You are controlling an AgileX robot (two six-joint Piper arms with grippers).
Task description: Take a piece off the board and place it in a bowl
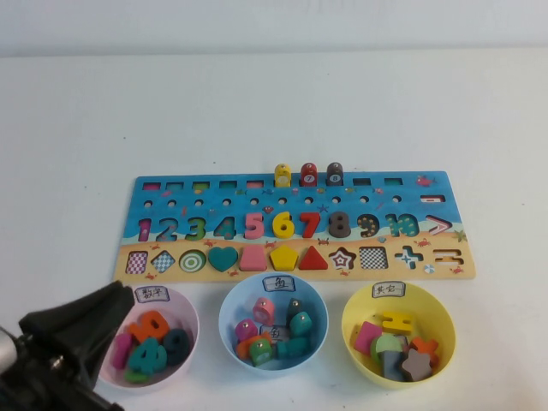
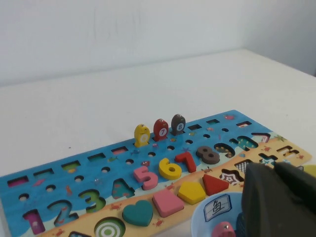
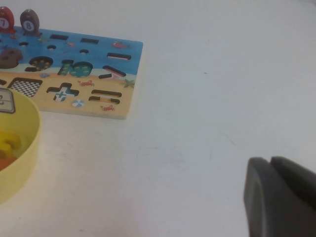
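1. On a matte white tabletop [image 1: 274, 103], the long flat wooden board [image 1: 445, 248] lies lengthwise. It is painted sea-blue above and sand below, with round peg holes and cut-out recesses.
2. Three rounded-top pegs stand side by side in its far row: a yellow peg [image 1: 282, 175], a red peg [image 1: 308, 175] and a brown peg [image 1: 335, 174], each with a pale round face.
3. Four chunky number pieces sit in their recesses: the pink 5 [image 1: 254, 224], yellow 6 [image 1: 282, 224], red 7 [image 1: 310, 223] and brown 8 [image 1: 339, 224]. Below them sit four shape pieces: a teal heart [image 1: 223, 258], a pink trapezoid [image 1: 253, 258], a yellow pentagon [image 1: 283, 257] and a red triangle [image 1: 313, 258].
4. Three smooth round bowls line the near edge, each with a white label: a pink bowl [image 1: 190, 312], the light blue bowl [image 1: 229, 312] and a yellow bowl [image 1: 355, 310]. All hold loose coloured pieces.
5. The pink peg [image 1: 264, 308] lies in the light blue bowl, off the board, among teal and orange pieces.
6. The left gripper [image 1: 107, 304], matte black, hangs at the near left corner beside the pink bowl. Its fingers are pressed together, with nothing between them.
7. The right gripper [image 3: 270, 168], seen only by its own wrist camera, sits over bare table to the right of the board and the yellow bowl. Its dark fingers are likewise pressed together and touch nothing.
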